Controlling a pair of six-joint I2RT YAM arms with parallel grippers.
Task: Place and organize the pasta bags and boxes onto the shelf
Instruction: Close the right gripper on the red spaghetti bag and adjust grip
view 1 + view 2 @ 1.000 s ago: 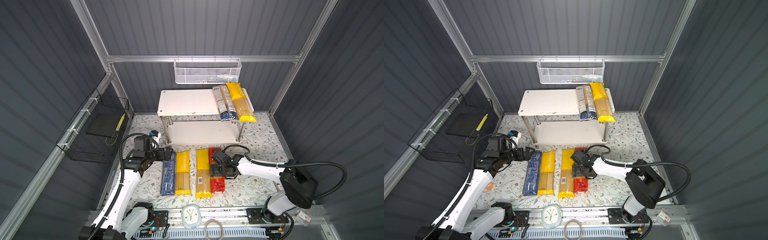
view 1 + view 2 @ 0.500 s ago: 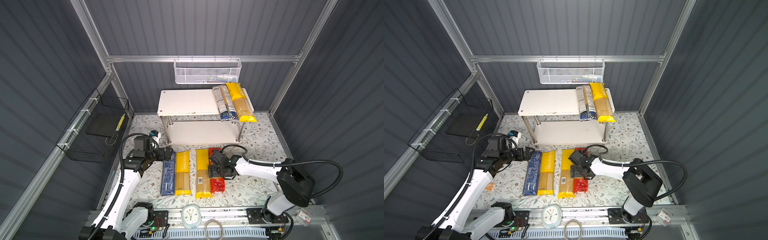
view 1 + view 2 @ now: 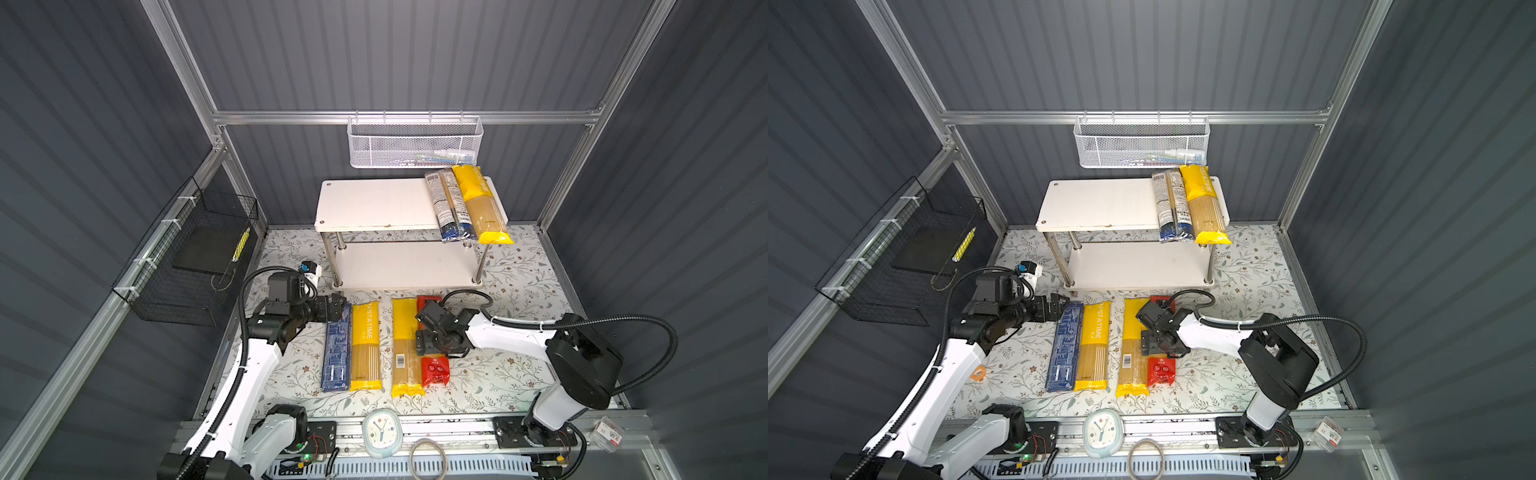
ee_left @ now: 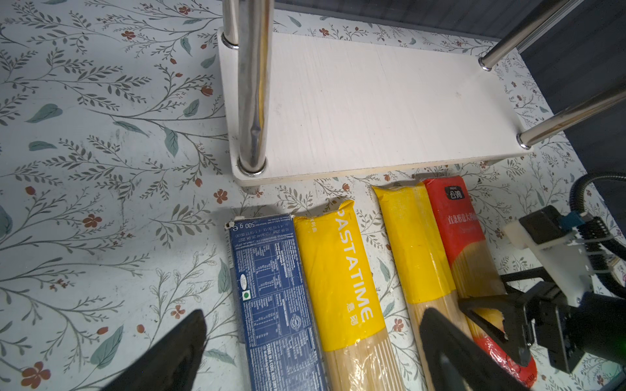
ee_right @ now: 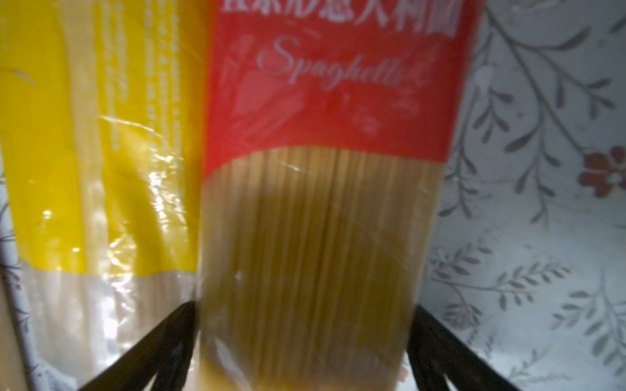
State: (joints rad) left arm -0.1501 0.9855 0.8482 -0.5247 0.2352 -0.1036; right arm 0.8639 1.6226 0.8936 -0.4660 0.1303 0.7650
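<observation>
Wire basket [image 3: 183, 286]: hanging on the left wall, well apart from the pasta.
Left claw [image 3: 337, 309]: hovering over the far end of the box, fingers [image 4: 172, 352] spread wide and gripping nothing.
Box [image 3: 336, 357]: lying flat on the mat [image 3: 519, 270], leftmost in the row, its long side touching the PASTATIME bag.
PASTATIME bag [image 3: 365, 345]: lying parallel to the box, with a strip of mat separating it from the plain yellow bag.
Plain yellow bag [image 3: 404, 345]: lying against the red bag and crowding the right claw's finger on that side.
Red bag [image 3: 435, 371]: lying flat on the mat, rightmost in the row, its middle sitting between the right claw's fingers.
Right claw [image 3: 427, 343]: reaching down over the red bag, fingers [image 5: 162, 342] spread wide and straddling its two long edges. I cannot tell whether they are pressing it.
Shelf [image 3: 374, 203]: standing behind the row, its front posts rising just beyond the packs' far ends.
Clear bag [image 3: 451, 208]: lying on the top tier near the right end, overhanging the front edge.
Top yellow bag [image 3: 484, 203]: lying just right of the clear bag, touching it and also overhanging.
Mesh basket [image 3: 411, 145]: hanging on the back wall above the shelf.
Clock [image 3: 381, 428]: lying at the front rail, near the row's near ends.
</observation>
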